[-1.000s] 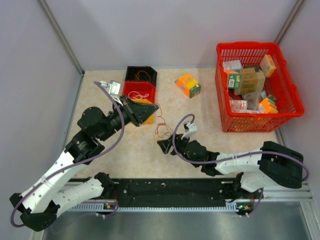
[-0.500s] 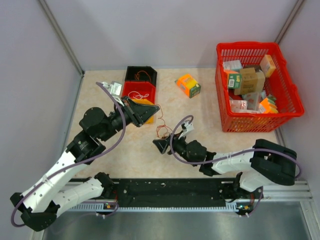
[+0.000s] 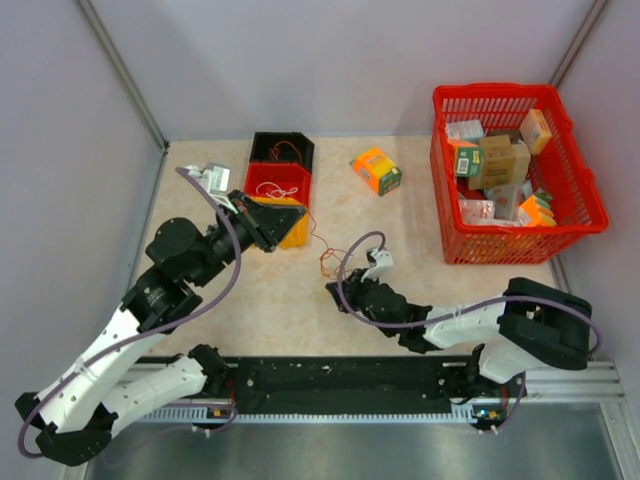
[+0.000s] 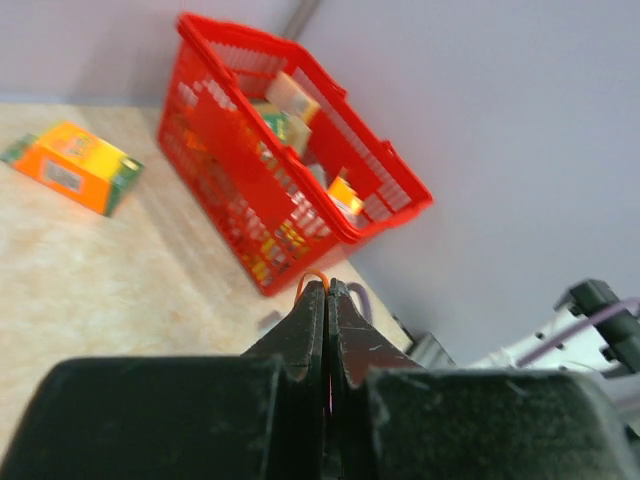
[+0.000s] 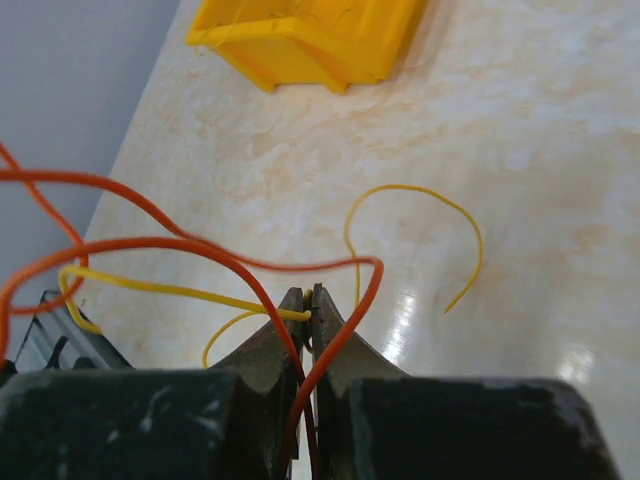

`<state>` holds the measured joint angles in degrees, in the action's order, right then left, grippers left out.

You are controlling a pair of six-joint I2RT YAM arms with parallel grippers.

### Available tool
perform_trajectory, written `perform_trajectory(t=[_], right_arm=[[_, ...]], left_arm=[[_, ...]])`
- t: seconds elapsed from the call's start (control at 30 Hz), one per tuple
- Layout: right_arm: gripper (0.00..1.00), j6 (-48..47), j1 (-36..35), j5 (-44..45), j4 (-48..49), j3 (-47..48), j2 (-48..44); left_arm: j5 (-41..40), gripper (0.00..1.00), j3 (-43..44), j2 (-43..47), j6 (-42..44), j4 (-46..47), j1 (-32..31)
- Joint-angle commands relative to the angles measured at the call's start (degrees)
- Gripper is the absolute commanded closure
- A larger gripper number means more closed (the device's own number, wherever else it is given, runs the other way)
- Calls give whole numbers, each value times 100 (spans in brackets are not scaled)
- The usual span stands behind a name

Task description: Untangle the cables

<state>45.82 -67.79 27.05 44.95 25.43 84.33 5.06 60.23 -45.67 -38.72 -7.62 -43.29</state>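
Observation:
The cables [image 3: 326, 260] form a small wispy clump of orange, yellow and reddish wires hanging in the air between my two arms. My left gripper [image 3: 302, 214] hovers over the yellow bin [image 3: 290, 236], shut on an orange cable whose loop [image 4: 315, 276] pokes out past the tips of my left gripper [image 4: 327, 286]. My right gripper [image 3: 332, 290] sits just below the clump. In the right wrist view my right gripper [image 5: 308, 296] is shut on a yellow cable [image 5: 170, 288], with orange cables [image 5: 200, 245] running between the jaws. A loose yellow end [image 5: 425, 200] arcs over the table.
A red bin [image 3: 280, 182] and a black bin [image 3: 282, 150] stand behind the yellow bin [image 5: 310, 40]. An orange box [image 3: 376, 170] lies at the back centre. A red basket [image 3: 495, 92] full of small boxes stands at the right, its wall [image 4: 250, 170] also in the left wrist view.
My right gripper has shut on the cables. My left gripper has drawn back to the left with the orange cable, still shut.

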Motion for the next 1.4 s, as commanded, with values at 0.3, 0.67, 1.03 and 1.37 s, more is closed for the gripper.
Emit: perform_trajectory(t=[0.3,0.67,1.03,1.37], right_arm=[[100,989,-94,1478,-3138,-1672,-3543],[100,665,-59,1910,-5690,-1506,-6298],[100,506,-68,1804,-6269,-593,-4813],[100,1385,-59,2121,-7343,-539,-5085]], left_arm=[[-4063,100,534,1455,2140,-820,-13],[-4778,100,587,1386,2528,-1013,-13],[-3144,100,586,481,1402,-1646,-13],[-2730,100,684,67,1368,-1787,-13]])
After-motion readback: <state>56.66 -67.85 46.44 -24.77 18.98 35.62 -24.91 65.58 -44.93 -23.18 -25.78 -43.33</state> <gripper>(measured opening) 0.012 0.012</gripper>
